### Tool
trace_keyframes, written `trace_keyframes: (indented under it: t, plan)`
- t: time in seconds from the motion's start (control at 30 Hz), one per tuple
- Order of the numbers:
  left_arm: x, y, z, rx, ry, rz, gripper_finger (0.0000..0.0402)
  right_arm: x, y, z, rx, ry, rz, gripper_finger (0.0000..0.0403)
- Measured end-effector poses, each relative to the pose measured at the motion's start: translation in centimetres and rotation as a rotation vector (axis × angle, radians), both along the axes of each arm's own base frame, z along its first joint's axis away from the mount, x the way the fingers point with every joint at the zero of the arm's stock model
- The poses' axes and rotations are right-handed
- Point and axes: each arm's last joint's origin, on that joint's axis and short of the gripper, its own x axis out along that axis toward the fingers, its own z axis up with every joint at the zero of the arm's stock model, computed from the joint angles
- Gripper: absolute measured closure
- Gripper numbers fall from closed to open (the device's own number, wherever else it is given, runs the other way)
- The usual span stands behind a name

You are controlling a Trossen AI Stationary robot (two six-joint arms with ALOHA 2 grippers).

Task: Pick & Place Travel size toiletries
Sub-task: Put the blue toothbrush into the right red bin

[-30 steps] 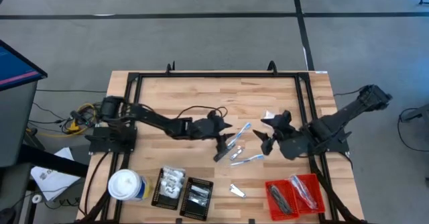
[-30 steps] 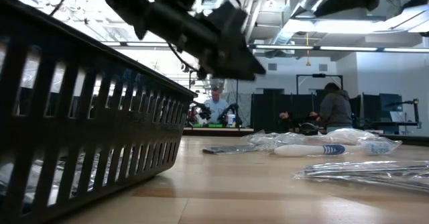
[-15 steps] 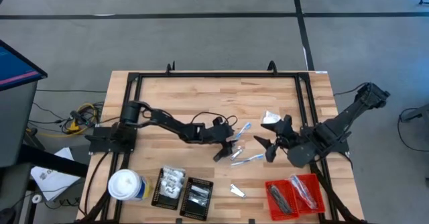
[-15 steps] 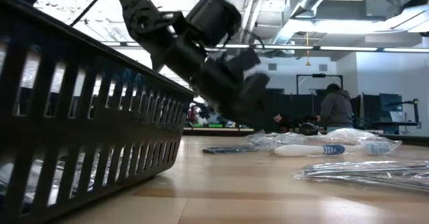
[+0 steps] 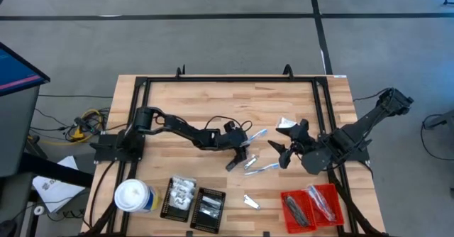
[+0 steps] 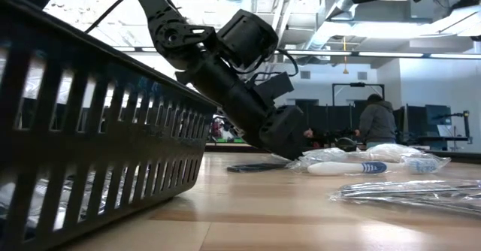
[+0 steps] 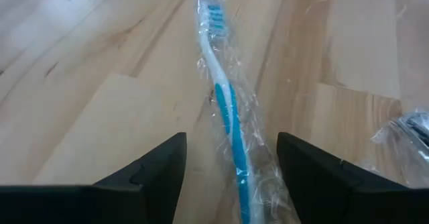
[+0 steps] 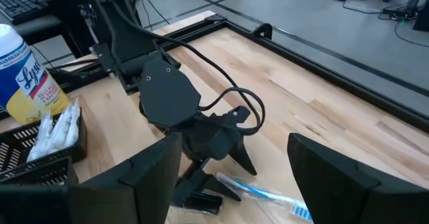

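**Left arm lined up over a wrapped toothbrush, ready to pinch**

The desk [image 5: 184,102] carries the toiletries in a loose cluster near its middle, with 2 black trays [image 5: 196,203] and 2 red trays [image 5: 312,207] along the front edge beside a white-topped canister [image 5: 133,196].

The left gripper [image 7: 229,158] is low over the cluster, its fingers [image 7: 151,170] spread and straddling a blue-and-white toothbrush [image 7: 224,110] in clear wrap. By my reading this is the reach step of a pick: nothing is pinched yet. The next move calls for dropping the last bit and closing across the handle, squarely, since the slick wrap could let it slide.

The right gripper [image 5: 284,150] waits just beside the cluster on its own side, fingers [image 8: 151,177] spread and empty.

The toothbrush lies flat on the desk. In the left wrist view its long axis runs straight away between the 2 fingers, bristle head at the far end, handle toward the wrist. Other wrapped sticks [image 5: 261,168] lie close by.
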Motion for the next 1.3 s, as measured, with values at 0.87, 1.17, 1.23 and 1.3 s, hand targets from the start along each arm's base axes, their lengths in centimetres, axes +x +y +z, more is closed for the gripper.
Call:
trace_keyframes:
  t: [0.87,1.17,1.23,1.3]
  plan:
    - [-3.1,-2.6,7.0,-0.005,-0.22,-0.044,0.0387,1.3,0.8,-0.8,-0.076,0.04,0.041,0.0137]
    - [-11.2,-4.5,13.2,0.012,-0.671,-0.135,0.0387,2.0,1.8,0.6,-0.128,-0.047,0.121,0.0137]
    - [-13.1,-4.7,13.7,0.013,-0.778,-0.17,0.0387,2.2,2.0,1.0,-0.133,-0.073,0.13,0.0137]
    - [-14.8,-4.9,14.0,0.01,-0.864,-0.22,0.0387,2.7,2.1,1.3,-0.136,-0.105,0.13,0.0137]
